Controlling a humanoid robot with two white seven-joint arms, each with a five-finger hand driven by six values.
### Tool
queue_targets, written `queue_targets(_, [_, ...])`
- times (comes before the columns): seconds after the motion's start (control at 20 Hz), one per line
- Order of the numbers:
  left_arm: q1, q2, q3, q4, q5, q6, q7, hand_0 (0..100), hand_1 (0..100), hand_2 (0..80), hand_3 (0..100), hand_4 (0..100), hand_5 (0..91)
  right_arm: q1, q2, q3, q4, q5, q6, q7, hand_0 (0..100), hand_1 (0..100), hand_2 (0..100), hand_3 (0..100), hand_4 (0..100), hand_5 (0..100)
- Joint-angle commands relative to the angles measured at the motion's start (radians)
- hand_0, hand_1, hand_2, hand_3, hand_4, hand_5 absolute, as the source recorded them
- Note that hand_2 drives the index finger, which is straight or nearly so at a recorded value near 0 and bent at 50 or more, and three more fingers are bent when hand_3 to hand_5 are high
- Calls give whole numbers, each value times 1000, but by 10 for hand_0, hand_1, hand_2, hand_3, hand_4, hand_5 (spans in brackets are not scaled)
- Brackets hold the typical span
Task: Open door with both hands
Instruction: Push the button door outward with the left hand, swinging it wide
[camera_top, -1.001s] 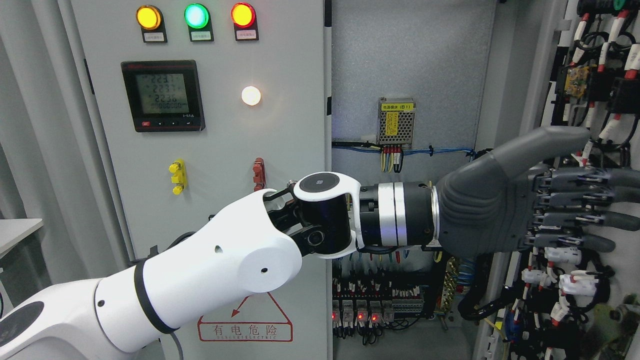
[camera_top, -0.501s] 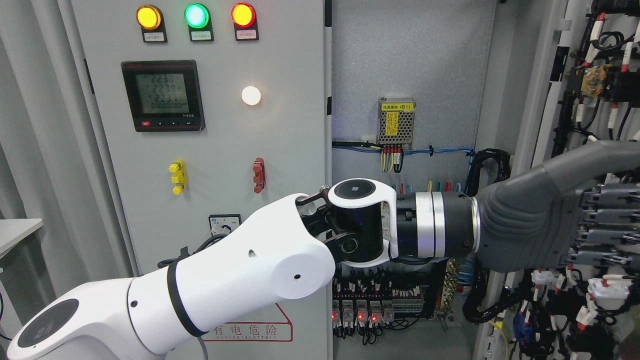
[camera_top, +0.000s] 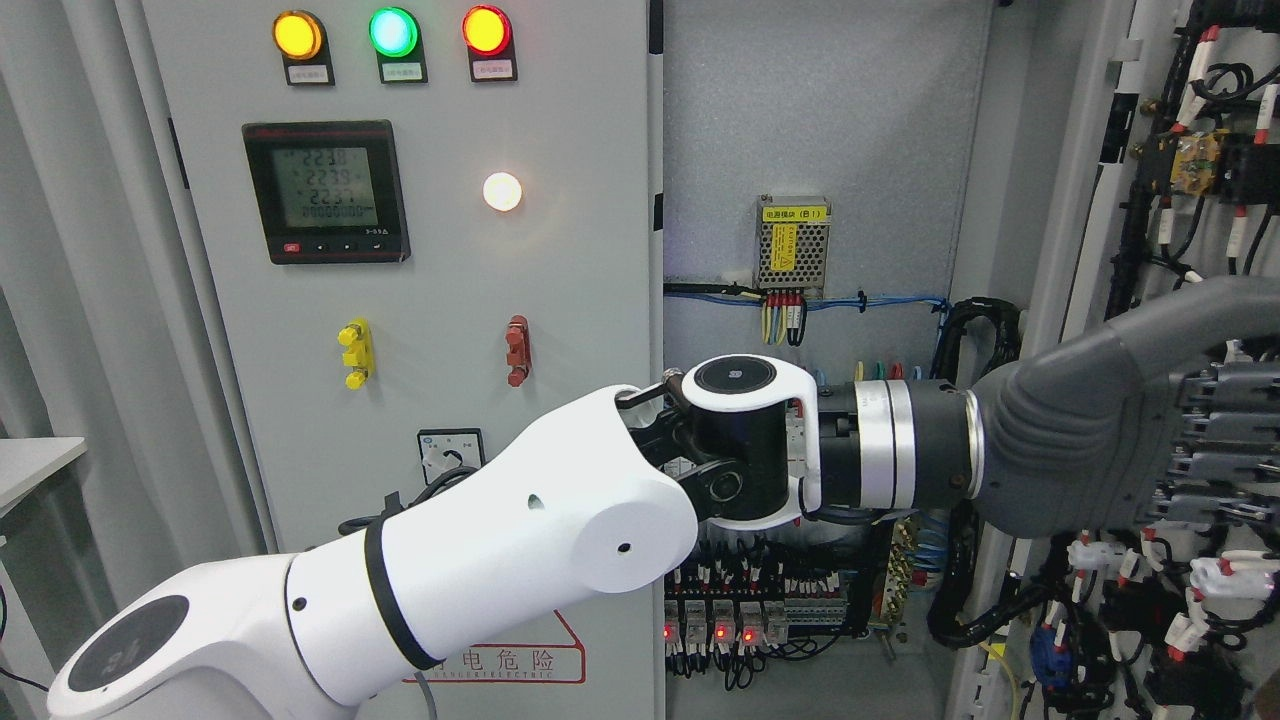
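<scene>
Clearly, the grey cabinet (camera_top: 400, 300) fills the view, its left panel closed. At the right, the open door (camera_top: 1180, 200) stands swung out, with wiring on its inner side. The left arm (camera_top: 480, 560) crosses from lower left to that door. The left hand (camera_top: 1130, 440) lies flat against the door's inner face, fingers (camera_top: 1230, 430) straight, holding nothing. Small items: four lamps (camera_top: 392, 32) and a meter (camera_top: 326, 190).

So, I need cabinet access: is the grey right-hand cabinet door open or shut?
Open. The grey right-hand cabinet door is swung outward at the picture's right, baring the cabinet's wiring; the left hand is against its inner side.
</scene>
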Motion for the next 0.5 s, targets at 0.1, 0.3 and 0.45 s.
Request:
queue_targets(0.1, [-1,-23,0,39,0,-1,0,291,0,28,29,35,0,-21,-5,5,34,0,0,0,219,0,0,0,0,0])
queue_targets(0.3, [-4,-23,27,-6,-3,2,3,290,0,28,29,34,0,-21,-5,5,34,0,0,0,219,0,0,0,0,0])
queue_targets(0.45, [-4,2,70,-43,-3,5,32,291,0,28,29,33,0,-21,-5,5,34,0,0,0,219,0,0,0,0,0])
